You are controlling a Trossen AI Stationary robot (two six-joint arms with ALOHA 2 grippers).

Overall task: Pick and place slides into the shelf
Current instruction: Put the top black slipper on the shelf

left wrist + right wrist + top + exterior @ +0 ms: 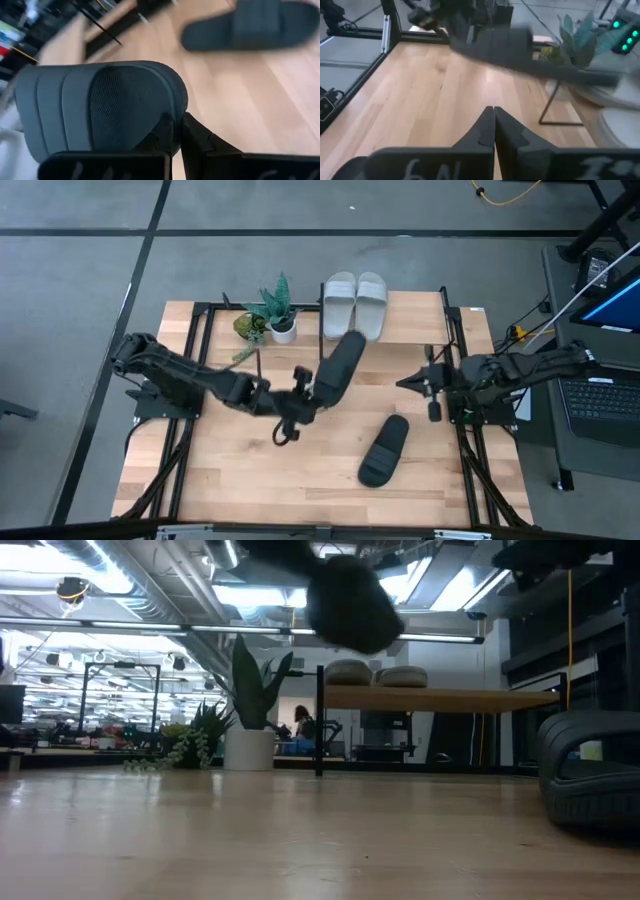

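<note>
High view: the left gripper (305, 402) clenches a black slide (340, 365), lifted over the table (250, 470) just before the shelf (420, 315), where two pale slides (355, 302) lie side by side. A second black slide (385, 450) lies on the table. The right gripper (425, 385) waits at the right edge, fingers pressed together.

Low view: the held slide (345, 600) hangs above the shelf board (440, 697), beside a potted plant (250, 710).

Left wrist view: fingers (162, 132) pinch the slide's edge.

Right wrist view: fingers (485, 127) are clenched on nothing.
</note>
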